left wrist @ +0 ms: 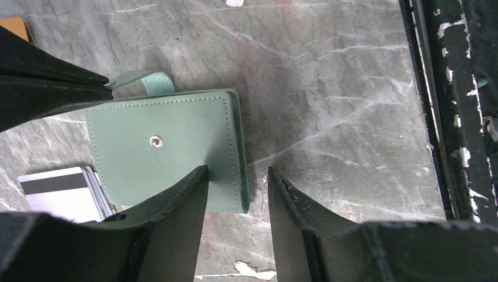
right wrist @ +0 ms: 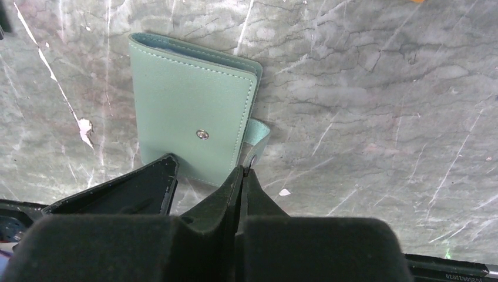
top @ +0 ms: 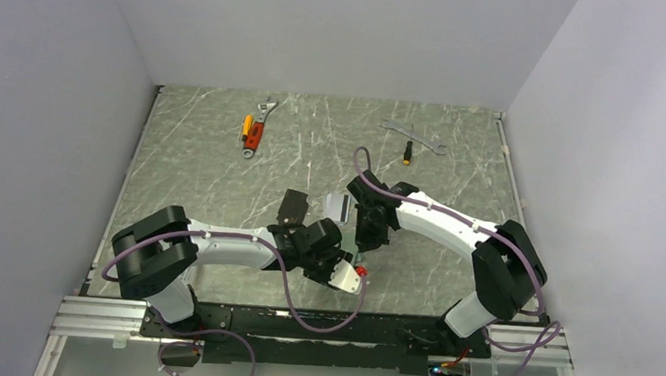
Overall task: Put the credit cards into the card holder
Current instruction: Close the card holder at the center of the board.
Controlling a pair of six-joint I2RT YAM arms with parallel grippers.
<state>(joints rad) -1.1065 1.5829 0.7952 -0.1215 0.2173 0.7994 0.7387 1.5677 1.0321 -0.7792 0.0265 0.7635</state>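
A silver credit card (left wrist: 56, 191) with a dark stripe lies on the marbled surface (left wrist: 352, 88) just beside a corner of the card holder (left wrist: 158, 144), and the orange end of a screwdriver handle (left wrist: 13, 26) shows farther off; the card is not inside. The sage-green holder lies folded shut in the middle of the surface, its cover facing up. The left tool (left wrist: 238, 176) stands about half open with nothing in its grip. One finger (left wrist: 176, 211) hangs over the cover near one edge and the other over bare surface. The stance looks meant to steady the holder, though whether it presses down cannot be told. To the right, the right tool (right wrist: 242, 173) is clamped shut on the end of the unfastened snap tab (right wrist: 256, 136). A pull there could seemingly swing the holder open while the other tool keeps it from sliding, clearing the way for the cards.
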